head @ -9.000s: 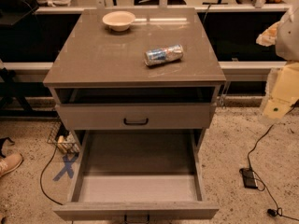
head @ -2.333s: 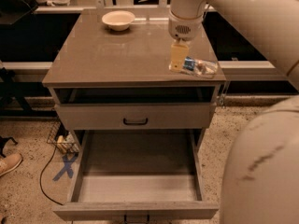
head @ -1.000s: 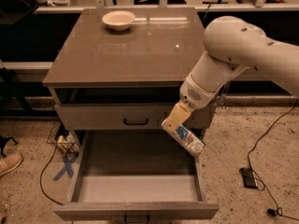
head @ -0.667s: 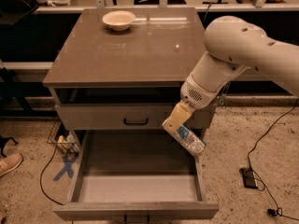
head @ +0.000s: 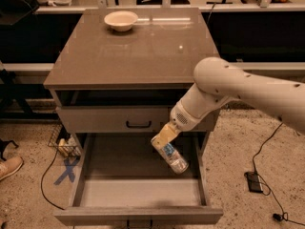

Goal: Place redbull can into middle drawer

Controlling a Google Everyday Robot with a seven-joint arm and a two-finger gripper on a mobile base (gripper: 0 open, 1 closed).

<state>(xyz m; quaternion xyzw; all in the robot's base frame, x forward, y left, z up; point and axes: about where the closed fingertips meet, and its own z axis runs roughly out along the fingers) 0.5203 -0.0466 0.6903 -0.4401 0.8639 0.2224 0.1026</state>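
Note:
My gripper [head: 164, 142] is shut on the redbull can [head: 174, 159], a slim silver and blue can that hangs tilted, its free end pointing down and right. The can is held above the floor of the middle drawer [head: 138, 192], the deep grey drawer pulled wide open at the bottom of the cabinet. The can is over the drawer's right half, near its right side wall. My white arm [head: 238, 89] reaches in from the right across the cabinet front.
A cream bowl [head: 121, 20] sits at the back of the cabinet top [head: 133, 51]. The shallower drawer [head: 119, 118] with a black handle is shut above. A cable and power brick [head: 254, 181] lie on the floor at right; a shoe [head: 9, 167] at left.
The arm has carried the can from the cabinet top down in front of the cabinet. In the last second it moved left and lower, over the open drawer.

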